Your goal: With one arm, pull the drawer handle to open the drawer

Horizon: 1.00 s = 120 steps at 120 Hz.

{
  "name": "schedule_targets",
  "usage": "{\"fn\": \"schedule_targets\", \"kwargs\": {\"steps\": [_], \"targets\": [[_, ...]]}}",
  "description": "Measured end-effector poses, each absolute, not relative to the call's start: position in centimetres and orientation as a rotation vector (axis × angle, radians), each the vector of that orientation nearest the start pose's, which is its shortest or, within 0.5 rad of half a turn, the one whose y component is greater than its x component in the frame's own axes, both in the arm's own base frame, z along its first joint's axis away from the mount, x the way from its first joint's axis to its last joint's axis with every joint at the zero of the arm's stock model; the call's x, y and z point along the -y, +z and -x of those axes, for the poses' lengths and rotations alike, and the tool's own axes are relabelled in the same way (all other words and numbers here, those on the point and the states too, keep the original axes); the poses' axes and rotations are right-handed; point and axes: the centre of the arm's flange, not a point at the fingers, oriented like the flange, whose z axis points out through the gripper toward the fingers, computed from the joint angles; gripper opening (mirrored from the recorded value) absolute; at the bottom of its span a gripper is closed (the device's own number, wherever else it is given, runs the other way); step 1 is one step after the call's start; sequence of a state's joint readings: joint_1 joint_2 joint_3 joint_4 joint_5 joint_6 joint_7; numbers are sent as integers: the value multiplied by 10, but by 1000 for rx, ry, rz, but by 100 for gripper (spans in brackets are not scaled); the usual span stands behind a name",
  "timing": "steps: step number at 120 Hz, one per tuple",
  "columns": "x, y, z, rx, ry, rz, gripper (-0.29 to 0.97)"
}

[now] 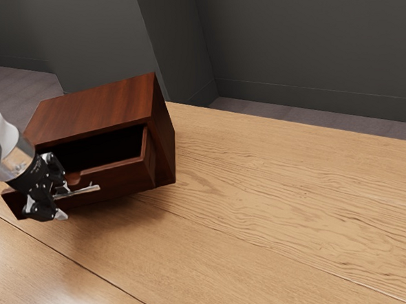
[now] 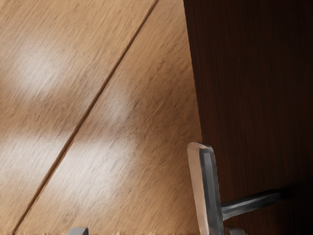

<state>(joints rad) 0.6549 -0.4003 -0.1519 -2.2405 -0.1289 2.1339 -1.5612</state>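
Hiding the handle [image 1: 87, 190] partly: gripper [image 1: 49, 201].

Polished dark-wood drawer [image 1: 118, 179], seemingly metal handle [image 2: 208, 191], softly glossy wooden table [image 1: 275, 209].

A light oak tabletop of long wooden planks [image 1: 276, 216] spans the scene, with dark seams between planks. My wrist view shows one seam running diagonally across it [image 2: 73, 122]. Behind it lies a grey floor [image 1: 366, 118], bounded by dark grey walls [image 1: 306, 28].
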Motion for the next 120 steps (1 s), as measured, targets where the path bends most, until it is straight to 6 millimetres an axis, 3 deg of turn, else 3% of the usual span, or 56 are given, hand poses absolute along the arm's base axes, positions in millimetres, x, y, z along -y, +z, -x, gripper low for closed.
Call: {"fn": "schedule_targets", "kwargs": {"steps": [90,120], "targets": [[-185,551,-375,-2555,347,-1396,32],[-182,550,-375,-2553,349,-1395,32]]}}
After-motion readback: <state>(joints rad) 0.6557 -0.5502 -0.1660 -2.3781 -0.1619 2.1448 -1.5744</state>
